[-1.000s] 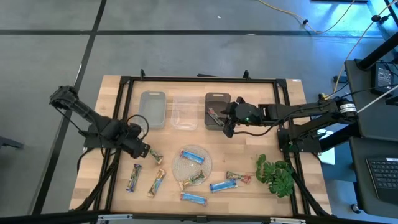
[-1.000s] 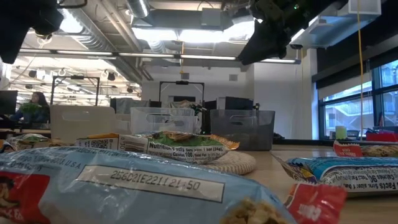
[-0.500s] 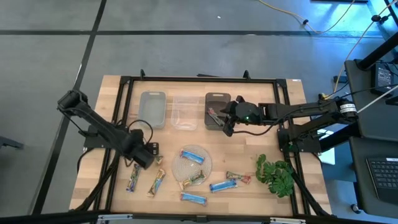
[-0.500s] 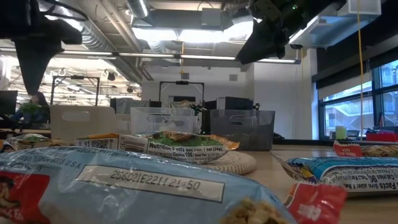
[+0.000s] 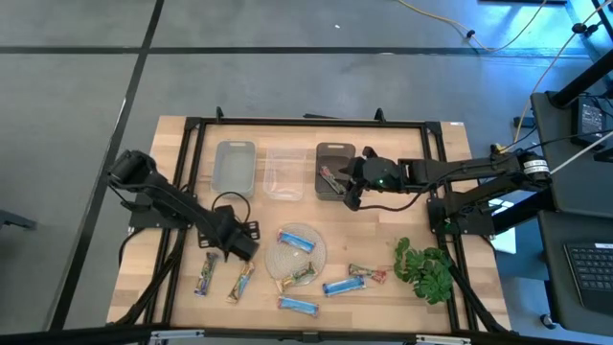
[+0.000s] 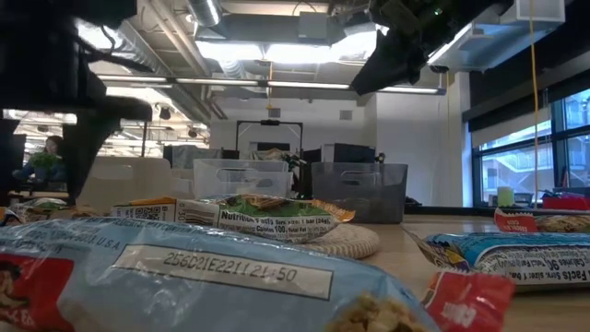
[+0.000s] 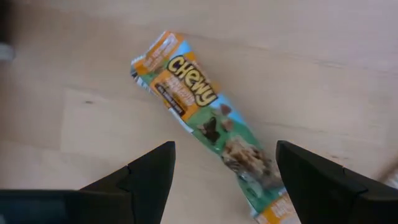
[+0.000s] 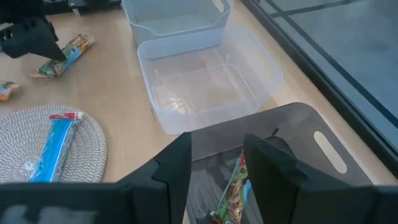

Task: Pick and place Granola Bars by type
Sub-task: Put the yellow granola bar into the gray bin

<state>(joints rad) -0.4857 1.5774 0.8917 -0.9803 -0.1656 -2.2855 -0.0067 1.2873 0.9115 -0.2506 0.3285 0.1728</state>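
My left gripper point(image 7: 225, 146) is open and points down over a gold-and-green Chewy bar point(image 7: 199, 106) that lies flat on the wood; its fingers stand on either side of the bar, clear of it. In the high view this gripper point(image 5: 241, 246) sits left of the round woven mat point(image 5: 297, 254). My right gripper point(image 8: 217, 140) is open above the dark bin point(image 8: 292, 134), where one bar point(image 8: 233, 193) lies. Other bars lie flat: a blue one point(image 5: 297, 240) on the mat, a gold-green one point(image 5: 299, 276), blue ones point(image 5: 343, 286) point(image 5: 297, 305), a green-red one point(image 5: 367, 273).
Three bins stand in a row at the far side: grey point(image 5: 235, 168), clear point(image 5: 283, 172), dark point(image 5: 333, 158). Two more bars point(image 5: 206, 273) point(image 5: 239, 281) lie near the left gripper. A leafy plant point(image 5: 426, 270) sits at the near right. Black frame rails run along the table edges.
My left gripper has swung toward the table's right and near edge and come down from beside the left rail to the spot just left of the mat, over the gold-green bar.
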